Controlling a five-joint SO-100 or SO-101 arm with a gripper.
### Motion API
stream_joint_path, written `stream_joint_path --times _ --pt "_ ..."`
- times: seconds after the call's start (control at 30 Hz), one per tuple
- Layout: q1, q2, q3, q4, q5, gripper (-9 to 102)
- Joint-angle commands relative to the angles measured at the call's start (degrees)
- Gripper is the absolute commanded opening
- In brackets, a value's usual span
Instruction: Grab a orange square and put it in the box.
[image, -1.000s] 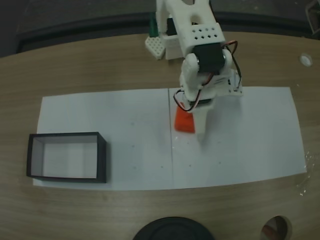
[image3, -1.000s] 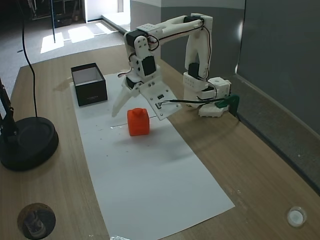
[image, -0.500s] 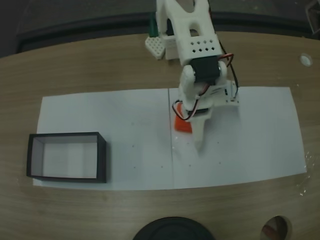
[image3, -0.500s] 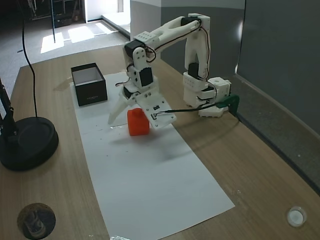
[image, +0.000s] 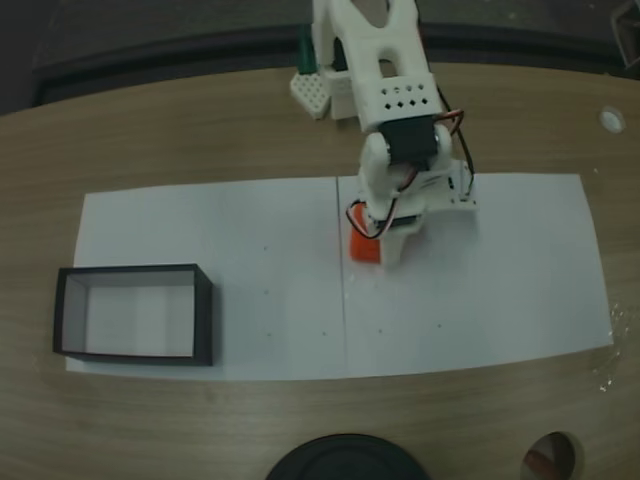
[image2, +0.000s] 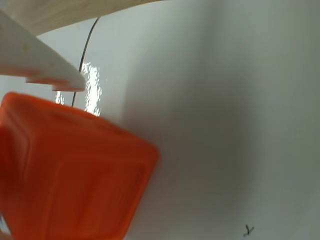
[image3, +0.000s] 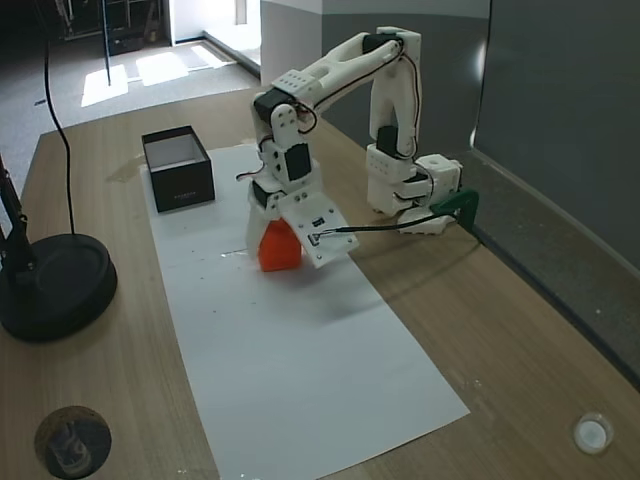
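Note:
The orange square (image: 362, 248) rests on the white paper near its middle seam, half hidden under the white arm in a fixed view. My gripper (image: 385, 255) is down over it and still closing on the orange square (image3: 279, 254), one finger on each side. In the wrist view the orange square (image2: 70, 170) is close and large at the lower left, with a white toothed finger (image2: 35, 60) just above it. The box (image: 203, 320), black-walled with a pale floor, stands open on the paper's left end, well apart from the gripper; another fixed view has the box (image3: 182, 186) at the far end.
A white paper sheet (image: 230, 270) covers the middle of the wooden table. A black round lamp base (image3: 50, 285) sits at the table's edge. The arm's base (image3: 410, 185) is clamped at the far side. A small white cap (image3: 592, 433) lies off the paper.
The gripper came down over the orange square and its spread finger swung in, closing from open onto the block. The block and box stayed in place.

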Motion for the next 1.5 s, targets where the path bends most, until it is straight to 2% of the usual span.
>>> stream_joint_path --times 0.0,0.27,0.47,0.63,0.87,1.07,1.47 --pt "0.5 1.3 -0.2 0.3 0.1 14" --pt "0.6 1.4 -0.3 -2.1 0.1 14" --pt "4.5 7.2 -9.0 0.4 -1.4 14" --pt "13.9 15.5 -21.8 2.7 -7.8 14" --pt "34.2 18.2 -35.1 1.8 -15.0 14" --pt "44.7 17.3 -36.4 -5.9 -16.8 14" --pt "44.6 3.7 -37.0 -12.9 -16.6 13"
